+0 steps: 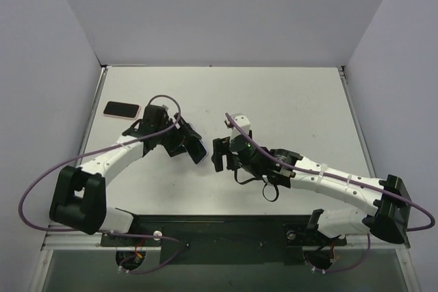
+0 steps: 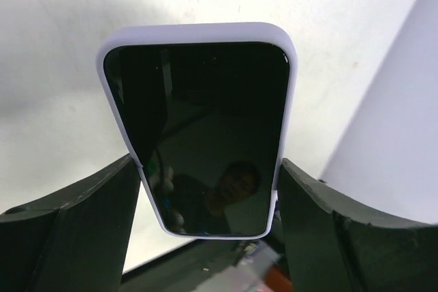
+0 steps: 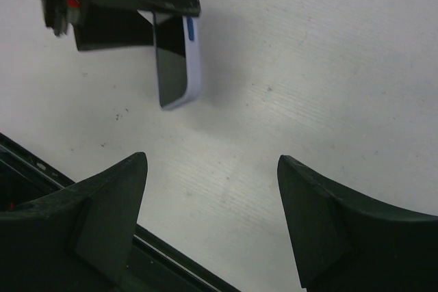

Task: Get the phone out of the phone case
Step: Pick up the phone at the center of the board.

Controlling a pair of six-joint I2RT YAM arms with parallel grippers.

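Note:
A phone with a dark screen (image 2: 205, 135) sits inside a pale lavender phone case (image 2: 198, 33). My left gripper (image 2: 209, 169) is shut on the case's two long sides and holds it above the table. In the top view the phone (image 1: 198, 148) hangs at the end of the left gripper (image 1: 183, 141), near the table's middle. My right gripper (image 1: 219, 155) faces it from the right, a short gap away. In the right wrist view that gripper (image 3: 212, 162) stands open with only bare table between its fingers. The phone (image 3: 171, 66) and case edge (image 3: 194, 56) show ahead of it at upper left.
A second dark-screened phone with a pink rim (image 1: 122, 109) lies flat at the table's far left. Grey walls close in the left, back and right sides. A black rail (image 3: 41, 169) runs along the near table edge.

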